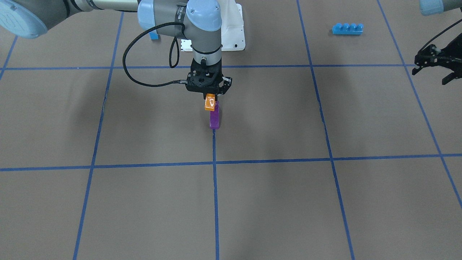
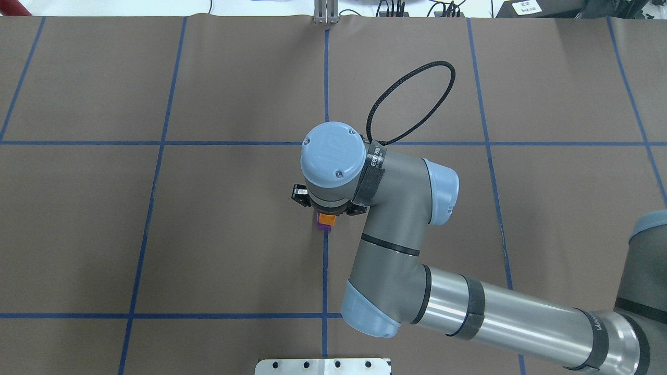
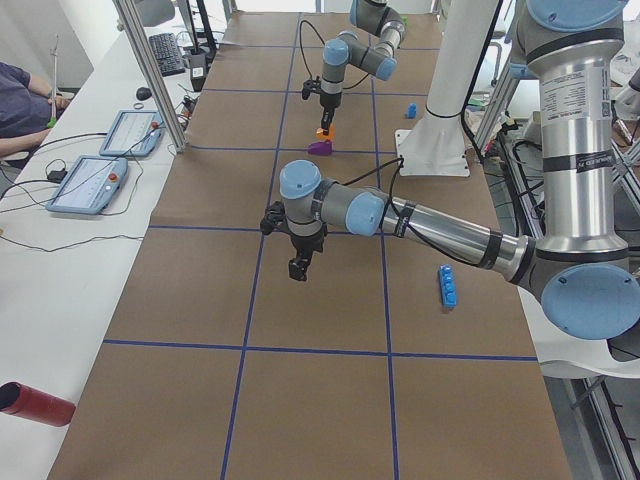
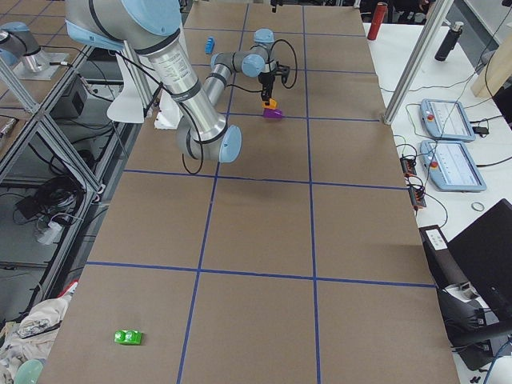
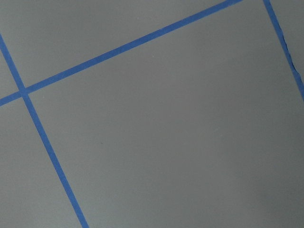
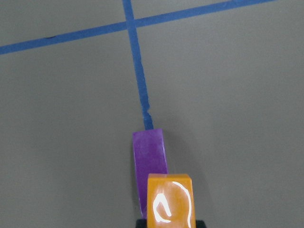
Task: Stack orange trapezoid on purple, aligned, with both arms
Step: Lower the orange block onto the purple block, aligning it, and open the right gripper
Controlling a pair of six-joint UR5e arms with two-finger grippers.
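Nearest the robot, off to the left, a long blue brick [image 1: 347,29] lay flat on the counter [image 1: 274,209]. A little farther out on that side, the left fingers [image 3: 298,265] hung above the counter, spread apart with nothing between them.

Toward the middle, the right fingers [image 1: 210,96] pointed straight down and were closed onto the upper part of the orange trapezoid [image 1: 209,103]. The orange trapezoid was small and glossy, with a bright ring of glare on the face toward the wrist camera. From across the counter it showed taller than wide, nearly upright with a slight lean. It hung over the near end of the purple [image 1: 214,117], and in the wrist view it overlapped that end, shifted a little to one side. Whether the two touched could not be told.

The purple was a glossy, narrow brick resting on the counter. Its long axis ran near to far, in line with the blue tape line [image 1: 215,195] that came up to its far end. From the side views it read as a low wedge, though which way the slope faced could not be made out. Beyond it the tape line ran on to a crossing.
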